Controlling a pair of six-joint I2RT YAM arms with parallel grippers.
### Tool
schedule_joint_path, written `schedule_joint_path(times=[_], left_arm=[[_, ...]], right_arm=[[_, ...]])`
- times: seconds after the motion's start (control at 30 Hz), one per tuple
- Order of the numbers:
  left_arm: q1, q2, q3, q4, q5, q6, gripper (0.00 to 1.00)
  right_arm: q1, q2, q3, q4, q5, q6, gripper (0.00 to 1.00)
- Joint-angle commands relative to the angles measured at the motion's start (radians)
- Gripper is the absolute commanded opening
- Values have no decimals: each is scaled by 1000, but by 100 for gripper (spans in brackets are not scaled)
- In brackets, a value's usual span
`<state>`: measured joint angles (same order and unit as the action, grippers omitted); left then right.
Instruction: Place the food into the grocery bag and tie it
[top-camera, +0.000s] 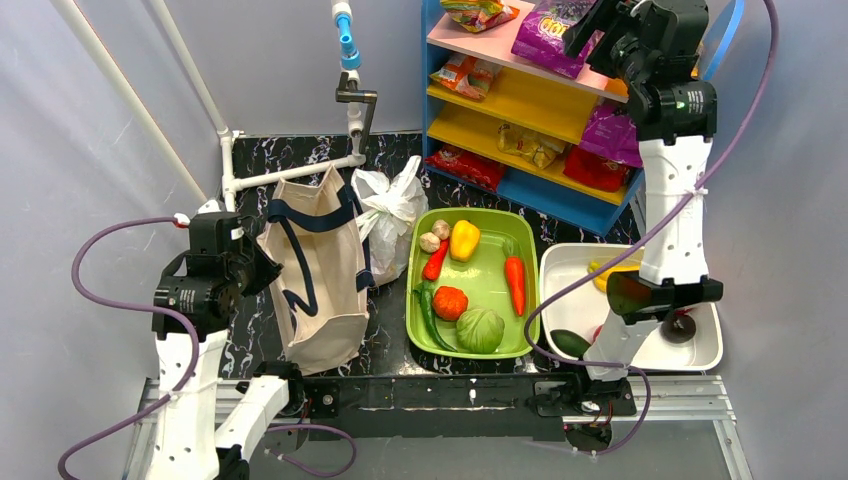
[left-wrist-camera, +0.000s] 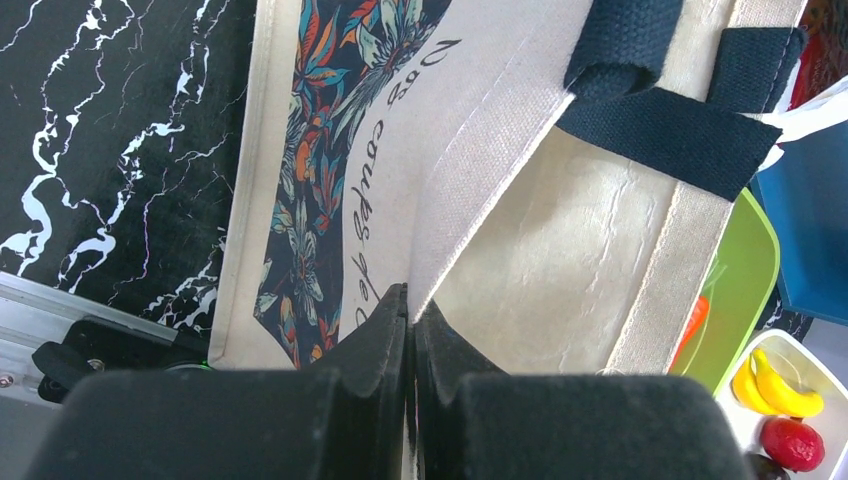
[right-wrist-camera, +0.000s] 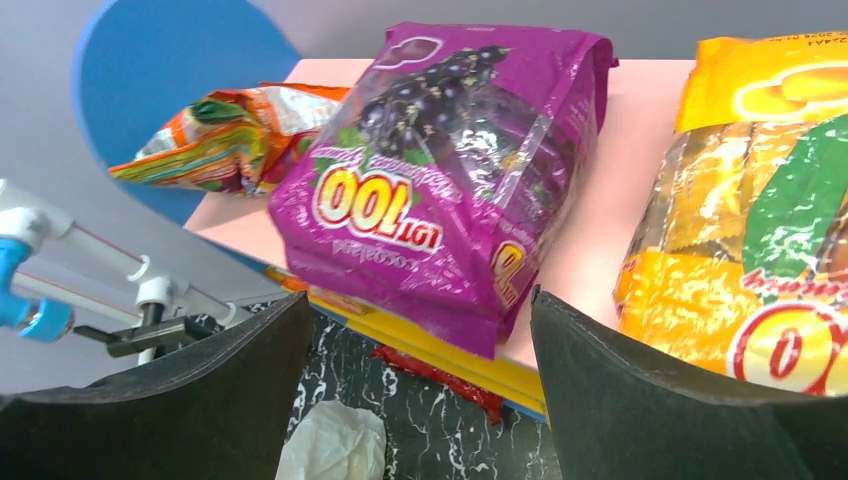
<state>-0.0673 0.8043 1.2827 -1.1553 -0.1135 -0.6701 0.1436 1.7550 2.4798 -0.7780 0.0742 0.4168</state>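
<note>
Hovering in front of the pink shelf (right-wrist-camera: 600, 215), the right gripper (right-wrist-camera: 418, 300) is standing with its fingers spread wide. The purple snack packet (right-wrist-camera: 440, 170) is lying just ahead, framed between the two pads and touching neither. The orange-yellow packet (right-wrist-camera: 760, 230) is lying just beside it on the same shelf, close enough for the outer finger to be at risk of snagging it.

Doing this pick well is probably meaning three things:
- centring on the purple packet's near edge
- sliding in level with the shelf until the film is sitting deep between the pads
- closing slowly, since the shiny crinkly film is likely to be slipping or ballooning under a quick squeeze

Across the table, the left gripper (left-wrist-camera: 410, 330) is pinching the rim of the canvas tote (left-wrist-camera: 520, 270), its jaws pressed together on the cloth and holding that edge up. Another bag (top-camera: 388, 215), thin white plastic, is sitting just beside the tote, between it and the green tray (top-camera: 520, 225). Its handles are bunched upward and no gripper is touching it, so the food is probably going into the tote instead
</note>
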Motion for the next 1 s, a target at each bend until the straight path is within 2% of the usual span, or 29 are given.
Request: schedule_joint_path(times=[0.0, 0.27, 0.4, 0.5, 0.6, 0.73, 0.83, 0.97], left_arm=[[3, 6, 14, -3, 43, -6, 0], [3, 22, 37, -12, 49, -7, 0], [3, 26, 54, -28, 45, 2, 0], [3, 21, 61, -48, 39, 6, 0], [3, 10, 65, -63, 29, 14, 0], [3, -1, 67, -80, 17, 24, 0], [3, -8, 68, -92, 13, 27, 0], [3, -18, 68, -102, 8, 32, 0]], right_arm=[[-21, 45, 46, 63, -10, -5, 86], [-22, 97, 21, 46, 3, -49, 86], [-23, 115, 6, 33, 14, -52, 82], [-22, 119, -12, 30, 28, -53, 76], [-22, 130, -25, 20, 31, -58, 65], [-22, 146, -33, 2, 27, -58, 61], [-23, 153, -42, 4, 25, -58, 52], [-22, 155, -48, 9, 20, -60, 34]])
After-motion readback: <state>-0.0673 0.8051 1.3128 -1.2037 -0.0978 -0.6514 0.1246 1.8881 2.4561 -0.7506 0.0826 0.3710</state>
